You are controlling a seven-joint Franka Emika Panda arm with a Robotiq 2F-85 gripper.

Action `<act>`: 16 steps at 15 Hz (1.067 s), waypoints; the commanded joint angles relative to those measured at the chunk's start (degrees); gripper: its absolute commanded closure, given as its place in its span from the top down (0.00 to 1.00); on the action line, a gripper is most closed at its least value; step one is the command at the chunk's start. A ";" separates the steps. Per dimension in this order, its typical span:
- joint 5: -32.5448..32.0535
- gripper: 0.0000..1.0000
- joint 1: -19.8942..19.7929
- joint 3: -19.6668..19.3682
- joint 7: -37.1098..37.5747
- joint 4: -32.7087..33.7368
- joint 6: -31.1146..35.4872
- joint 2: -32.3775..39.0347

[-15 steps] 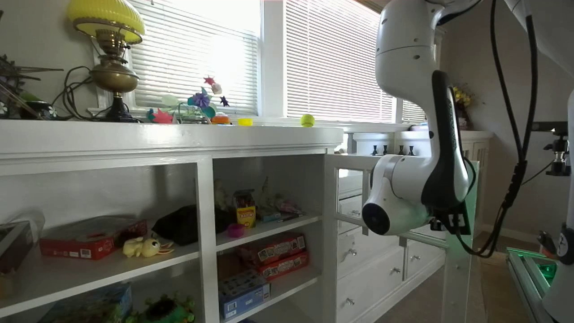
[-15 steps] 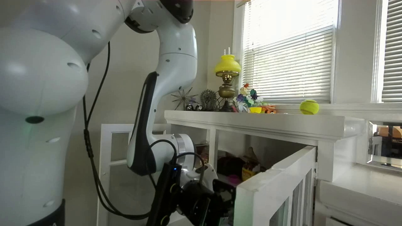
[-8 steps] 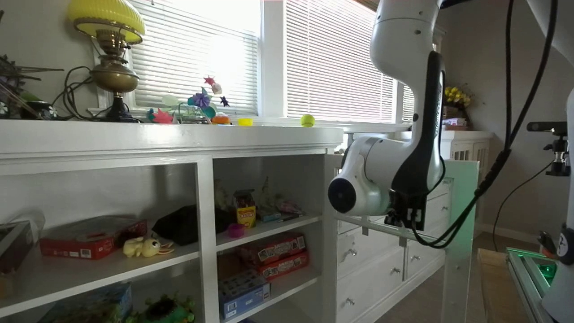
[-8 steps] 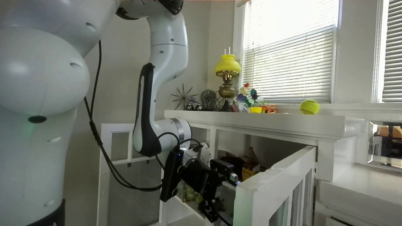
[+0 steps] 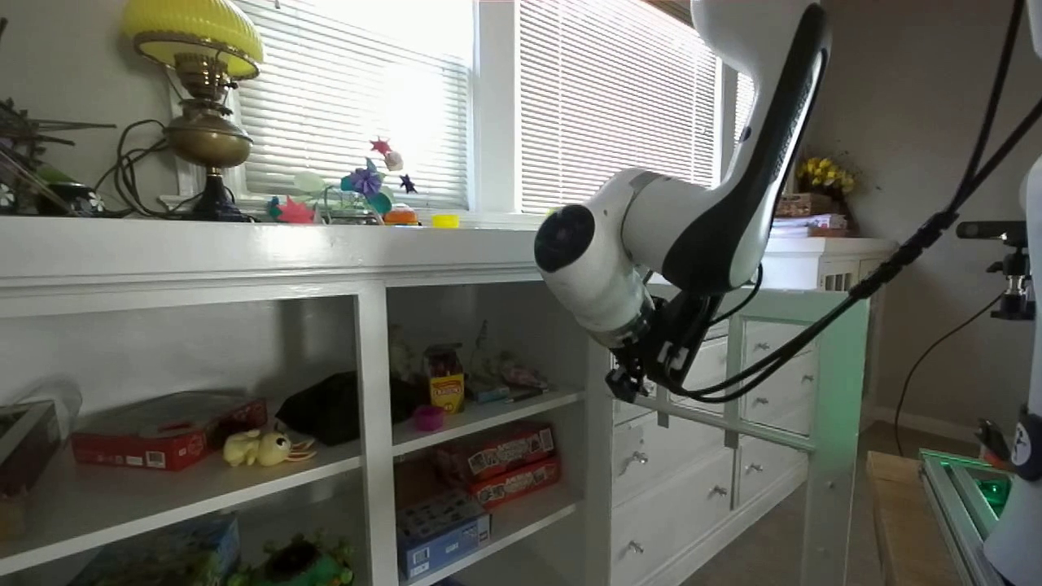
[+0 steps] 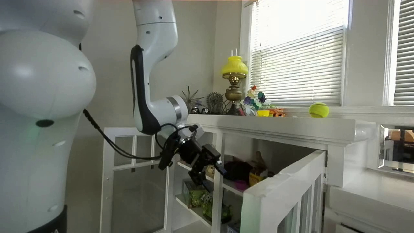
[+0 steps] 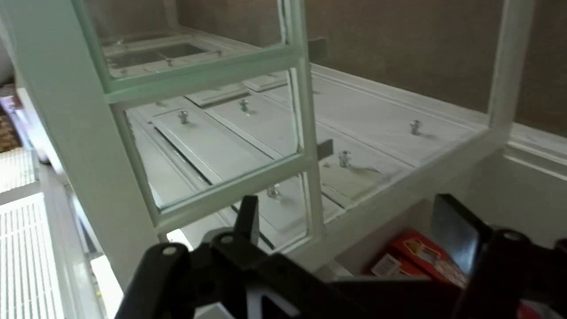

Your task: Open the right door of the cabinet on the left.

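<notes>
At the right end of the cabinet (image 5: 203, 252), the right door (image 5: 834, 456) stands wide open, white drawers (image 5: 672, 496) showing through its glass. In an exterior view the gripper (image 6: 217, 181) hangs tilted downward, apart from the door; in the wrist view its fingers (image 7: 454, 235) stand wide apart, holding nothing. A lamp (image 6: 233, 94) and flowers (image 6: 254, 100) stand on top of the cabinet.

On the white cabinet (image 5: 377, 407), the white-framed, glass-paned right door (image 6: 291, 191) stands swung outward, seemingly wide open.
</notes>
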 commanded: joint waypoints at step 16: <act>5.98 1.00 3.41 -0.50 -2.40 -7.97 25.81 -20.26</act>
